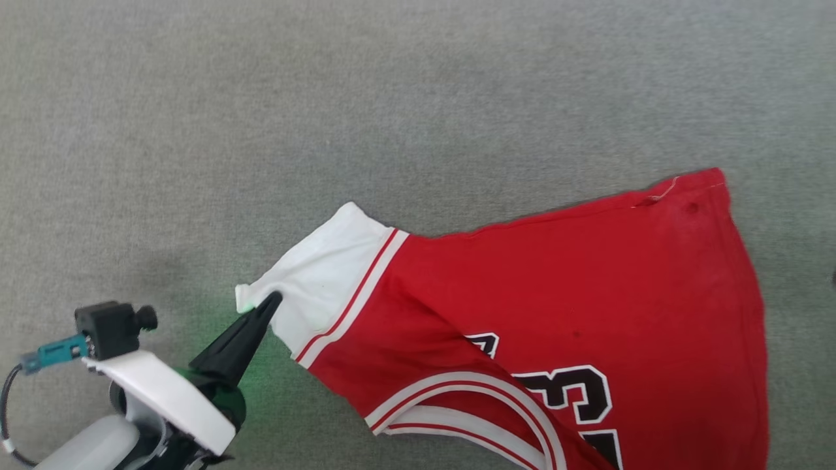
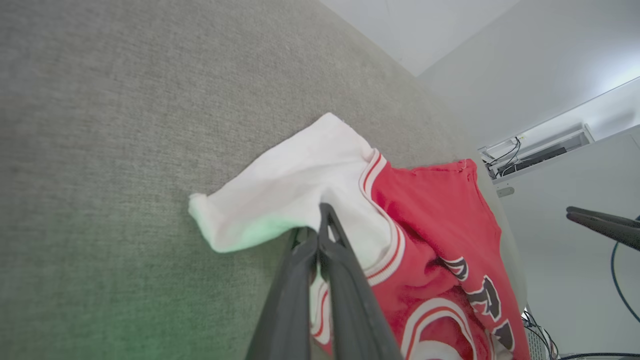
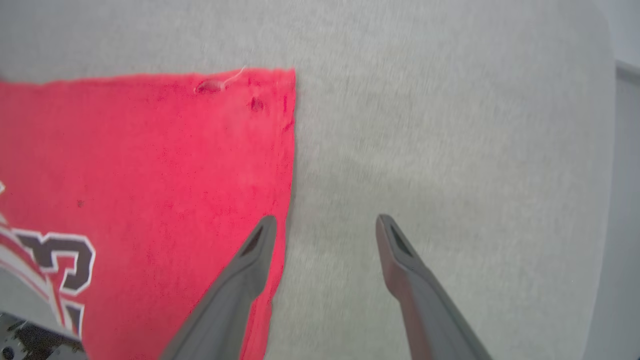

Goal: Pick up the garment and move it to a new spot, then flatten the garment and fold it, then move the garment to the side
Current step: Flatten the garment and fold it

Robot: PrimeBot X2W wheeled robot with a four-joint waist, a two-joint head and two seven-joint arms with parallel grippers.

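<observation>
Furthest left, the left hand (image 1: 273, 299) is clenched on the edge of the garment's (image 1: 588, 281) white sleeve (image 1: 320, 274). A fold of cloth is caught between its two fingers, and the rest of the sleeve lies just ahead of its tips. To the right of that hand the red body lies spread over the grey worktop (image 1: 392, 98), rumpled just past the sleeve's striped trim and smoother toward the hem (image 3: 287, 150). There the right hand (image 3: 325, 225) hangs released and holding nothing, one finger over the hem's edge, the other over bare worktop.

This looks to me like the flattening step, not yet finished. The next move seems to call for the left hand to draw the sleeve outward and lay it flat, while the right takes hold at the hem to pull the creases out.

The nearer part of the shirt runs off the head view's bottom edge, so the other sleeve and most of the lettering (image 1: 568, 391) can't be judged. The right wrist view is slightly soft, but that finger is clear of the cloth.
</observation>
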